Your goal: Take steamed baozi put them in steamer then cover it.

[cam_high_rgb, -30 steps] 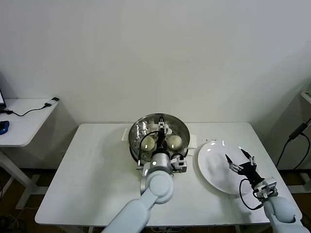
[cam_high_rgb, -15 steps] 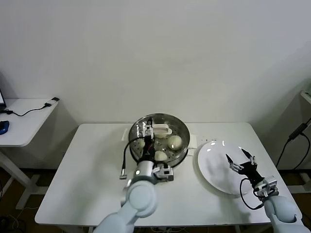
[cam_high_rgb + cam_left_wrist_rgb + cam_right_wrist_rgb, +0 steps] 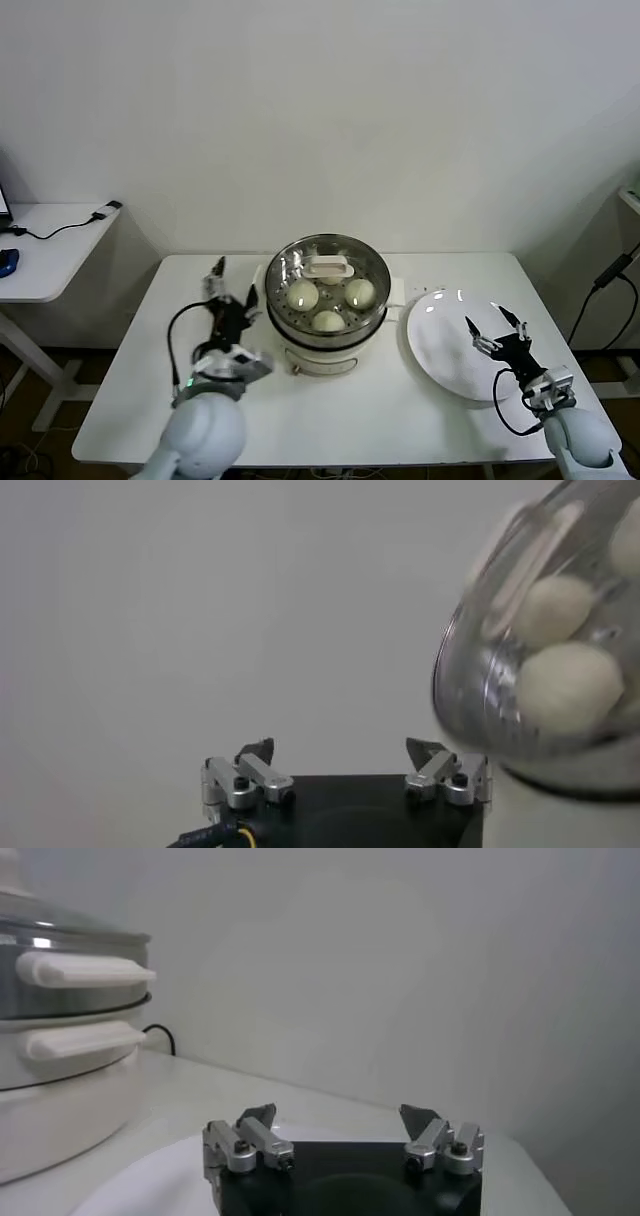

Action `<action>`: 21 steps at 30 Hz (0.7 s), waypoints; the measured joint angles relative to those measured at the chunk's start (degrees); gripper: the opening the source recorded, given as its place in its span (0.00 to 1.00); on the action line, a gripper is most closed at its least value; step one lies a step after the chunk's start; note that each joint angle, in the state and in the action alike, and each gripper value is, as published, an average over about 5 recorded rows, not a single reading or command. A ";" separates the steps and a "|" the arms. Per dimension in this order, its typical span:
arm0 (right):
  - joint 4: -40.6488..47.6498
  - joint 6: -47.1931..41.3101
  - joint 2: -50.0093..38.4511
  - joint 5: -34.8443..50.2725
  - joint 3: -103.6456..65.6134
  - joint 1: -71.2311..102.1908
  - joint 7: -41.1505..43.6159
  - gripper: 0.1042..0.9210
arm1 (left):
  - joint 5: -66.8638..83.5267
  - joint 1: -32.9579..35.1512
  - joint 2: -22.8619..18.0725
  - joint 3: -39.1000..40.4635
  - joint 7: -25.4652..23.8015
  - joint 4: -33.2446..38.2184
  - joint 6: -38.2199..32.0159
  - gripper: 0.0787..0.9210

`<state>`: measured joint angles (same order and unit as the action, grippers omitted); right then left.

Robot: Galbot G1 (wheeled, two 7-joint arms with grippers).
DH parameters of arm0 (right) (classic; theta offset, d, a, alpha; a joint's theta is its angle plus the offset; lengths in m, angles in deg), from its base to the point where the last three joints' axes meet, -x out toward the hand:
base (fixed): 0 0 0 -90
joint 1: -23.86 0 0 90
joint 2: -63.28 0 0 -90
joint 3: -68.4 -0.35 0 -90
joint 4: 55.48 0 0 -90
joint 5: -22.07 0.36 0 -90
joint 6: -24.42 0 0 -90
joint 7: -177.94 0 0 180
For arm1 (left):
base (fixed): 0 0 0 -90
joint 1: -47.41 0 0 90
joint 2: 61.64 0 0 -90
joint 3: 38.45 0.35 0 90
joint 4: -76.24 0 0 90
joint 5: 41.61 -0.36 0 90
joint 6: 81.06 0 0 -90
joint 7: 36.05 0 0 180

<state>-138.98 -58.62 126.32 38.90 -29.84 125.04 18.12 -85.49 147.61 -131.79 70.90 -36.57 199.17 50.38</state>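
On white table (image 3: 130, 390), covered steamer (image 3: 327, 300) w/ baozi (image 3: 303, 294); both pincers (image 3: 232, 290) (image 3: 494, 328) apart; white wall behind.

I am seeing no readable text, label, brand, number or sign anywhere in these views.

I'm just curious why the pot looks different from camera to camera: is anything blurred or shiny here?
Head view: the cover throws small bright glints, and the baozi show through it sharply. Left wrist view: the steamer is close and smeared soft. Right wrist view: it is crisp, with a light streak along its rim.
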 measured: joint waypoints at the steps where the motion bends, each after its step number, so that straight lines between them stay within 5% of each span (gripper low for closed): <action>1: -0.37 0.01 0.20 -0.17 -0.12 0.22 -0.07 0.88 | 3.55 1.41 -0.20 -2.21 0.83 0.30 -0.71 0.88; 11: -3.59 -0.14 1.78 -1.15 -0.89 2.14 -0.47 0.88 | 34.18 14.12 -6.17 -22.12 3.07 0.54 -18.83 0.88; 21: -6.05 -0.42 2.20 0.79 -2.08 4.21 -0.54 0.88 | 45.28 20.68 -11.99 -30.60 0.55 -0.53 -32.16 0.88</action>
<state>-145.03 -59.03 128.52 39.68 -31.92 129.25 17.59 -40.21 168.29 -143.78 40.30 -36.01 198.65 18.21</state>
